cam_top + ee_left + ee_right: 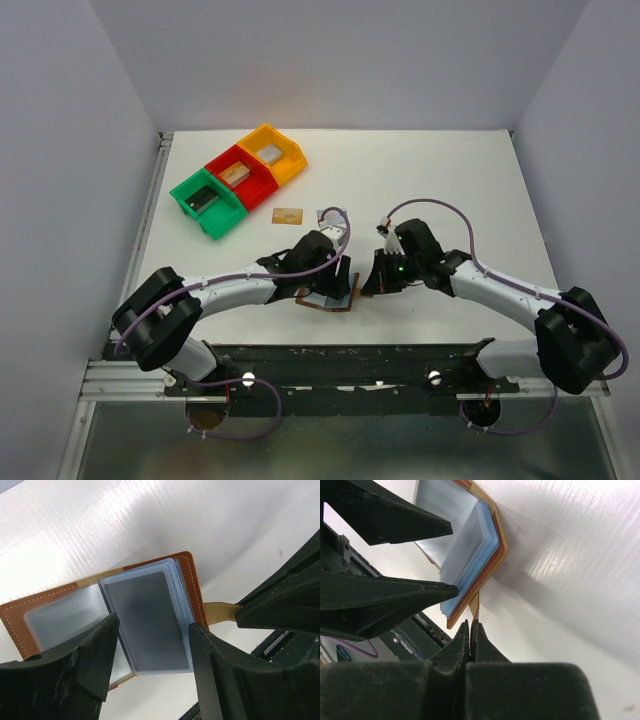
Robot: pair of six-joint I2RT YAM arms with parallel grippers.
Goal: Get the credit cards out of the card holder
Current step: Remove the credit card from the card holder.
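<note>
The card holder [322, 299] lies open near the table's front, brown leather with light-blue sleeves [150, 620]. A dark card [142, 615] sits in the top sleeve. My left gripper [155, 625] is open, its fingers [90, 665] on either side of the raised sleeve stack; it also shows in the top view [338, 270]. My right gripper [471, 625] is shut on the holder's tan snap tab [475, 602], just right of the holder [368, 284]. A gold-tan card [288, 216] and a silvery card [326, 214] lie flat on the table behind the holder.
Green [207, 203], red [240, 175] and yellow [272, 153] bins stand in a row at the back left, each with a block inside. Grey walls enclose the white table [450, 180] on three sides.
</note>
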